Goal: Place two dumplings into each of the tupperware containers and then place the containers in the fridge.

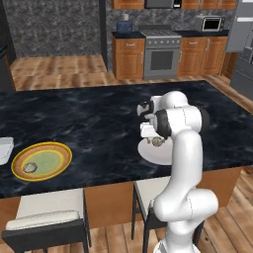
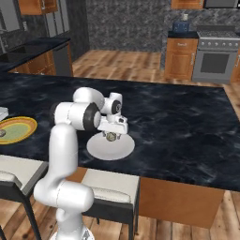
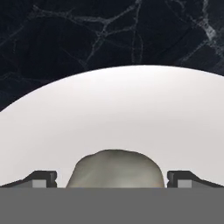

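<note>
Left base view: gripper was seen low over a white dish at the near edge of the counter, a dumpling right under the hand. A second dumpling was seen on the green plate, well apart to the left. One white tray was cut off by the left edge. The fridge was seen far right, partly in frame.

Right base view: same layout was seen from the other side. Gripper was over the dish, a dumpling between the fingers or just below them; contact could not be told. The plate was at far left with its dumpling at the frame edge.

Hand view: fingers were set wide, one each side of the dumpling, with gaps showing on both sides, so nothing was held. The dish lay beneath.

Handling, as judged: light, soft, wrinkled skin, likely squashed if clamped hard. A grip across the rounded middle, closed gently, is advised.

Count: two dumplings, one tray, one dish, one plate were visible.
</note>
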Controlling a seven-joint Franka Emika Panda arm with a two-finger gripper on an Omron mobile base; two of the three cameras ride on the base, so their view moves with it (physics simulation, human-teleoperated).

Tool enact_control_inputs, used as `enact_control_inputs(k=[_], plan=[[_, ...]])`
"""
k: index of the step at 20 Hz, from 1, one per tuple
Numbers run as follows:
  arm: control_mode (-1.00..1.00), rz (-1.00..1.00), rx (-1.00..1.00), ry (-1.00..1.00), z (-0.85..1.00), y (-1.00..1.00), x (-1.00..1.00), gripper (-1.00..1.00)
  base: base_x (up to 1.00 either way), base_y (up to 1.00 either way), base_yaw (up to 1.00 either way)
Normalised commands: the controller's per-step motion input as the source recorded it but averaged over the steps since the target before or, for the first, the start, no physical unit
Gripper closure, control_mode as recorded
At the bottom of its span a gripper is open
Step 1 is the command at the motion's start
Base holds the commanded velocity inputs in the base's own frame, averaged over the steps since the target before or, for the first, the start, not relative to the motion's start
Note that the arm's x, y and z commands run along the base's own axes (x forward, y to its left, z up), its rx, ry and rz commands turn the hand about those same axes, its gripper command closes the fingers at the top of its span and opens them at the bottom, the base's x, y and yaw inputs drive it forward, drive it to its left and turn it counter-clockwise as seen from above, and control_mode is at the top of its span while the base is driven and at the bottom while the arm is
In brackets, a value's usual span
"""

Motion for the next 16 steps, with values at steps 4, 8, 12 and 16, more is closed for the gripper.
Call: enact_control_inputs(k=[4, 8, 12, 16], plan=[[-1.0, 0.0, 0.0, 0.03, -0.02, -0.01, -0.12, -1.0, 0.0, 0.0, 0.0], [-1.0, 0.0, 0.0, 0.0, 0.0, 0.0, -0.27, -1.0, 0.0, 0.0, 0.0], [-1.0, 0.0, 0.0, 0.0, 0.0, -0.01, -0.36, -1.0, 0.0, 0.0, 0.0], [-1.0, 0.0, 0.0, -0.01, 0.0, 0.0, -0.25, -1.0, 0.0, 0.0, 0.0]])
